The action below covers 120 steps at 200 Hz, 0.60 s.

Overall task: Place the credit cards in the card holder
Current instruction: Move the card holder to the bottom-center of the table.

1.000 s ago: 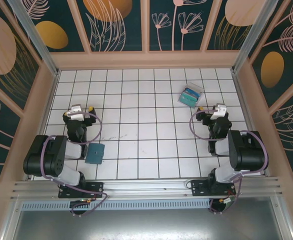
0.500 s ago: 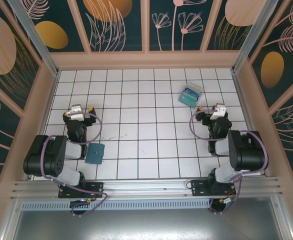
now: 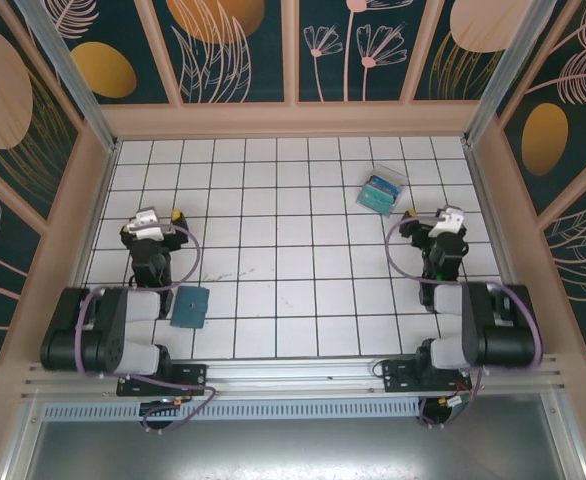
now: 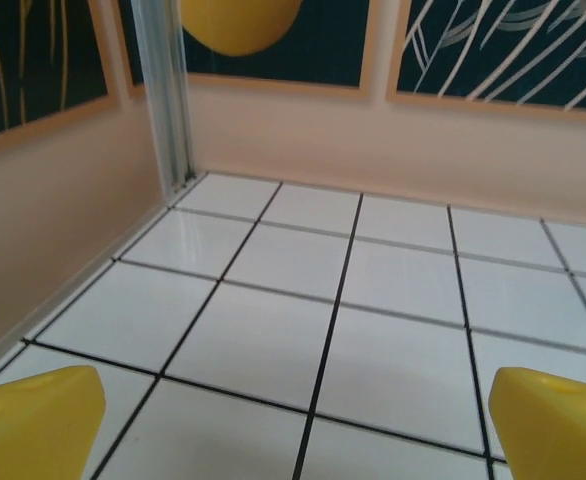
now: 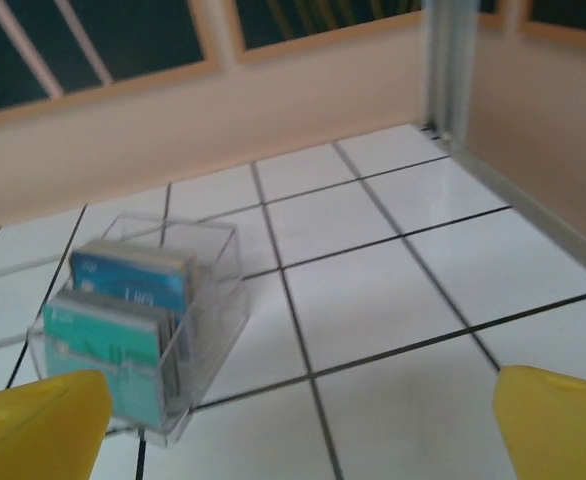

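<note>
White tiles with dark grid lines cover the table (image 3: pixel 293 250), which is walled by pale wood boards below dark panels painted with leaves and orange discs. By the left edge, about midway between near and far, the left gripper (image 3: pixel 153 217) hangs over bare tiles with its jaws spread wide and nothing between them; in its wrist view the two yellow fingertips (image 4: pixel 35 420) sit at the bottom corners above the grid, facing the far left corner post. Just beside that arm, close to the near edge, the card holder (image 3: pixel 190 307) lies flat and closed, dark teal face up. Over toward the far right corner stands a clear plastic box (image 3: pixel 384 191), tilted against the grid lines, with the credit cards (image 5: pixel 113 335) standing upright inside it, teal ones in front and blue behind. Near that box, on its right-edge side, the right gripper (image 3: pixel 440 224) hovers with jaws released and empty, its yellow fingertips (image 5: pixel 38 425) over bare tiles beside the box.
</note>
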Motion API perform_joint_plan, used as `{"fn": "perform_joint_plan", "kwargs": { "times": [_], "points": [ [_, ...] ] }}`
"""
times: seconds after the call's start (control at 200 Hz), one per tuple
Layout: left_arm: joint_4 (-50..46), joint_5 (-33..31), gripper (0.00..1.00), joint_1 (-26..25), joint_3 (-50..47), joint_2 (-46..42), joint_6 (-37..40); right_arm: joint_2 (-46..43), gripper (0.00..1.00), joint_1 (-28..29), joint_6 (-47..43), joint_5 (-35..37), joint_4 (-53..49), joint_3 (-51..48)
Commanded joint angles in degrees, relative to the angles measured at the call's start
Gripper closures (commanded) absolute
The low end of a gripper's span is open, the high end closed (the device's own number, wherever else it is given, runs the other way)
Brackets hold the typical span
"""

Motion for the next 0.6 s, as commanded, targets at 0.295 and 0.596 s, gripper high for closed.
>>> {"fn": "perform_joint_plan", "kwargs": {
  "times": [0.295,0.596],
  "points": [
    [-56.2,3.4,0.01,0.5,19.5,-20.3,-35.8,-10.3,0.09,5.0,24.4,-4.0,-35.1,18.5],
    [-85.6,9.4,0.01,0.5,20.6,-22.4,-36.3,12.0,0.22,44.5,8.4,-13.1,-34.1,29.7]
  ]
}}
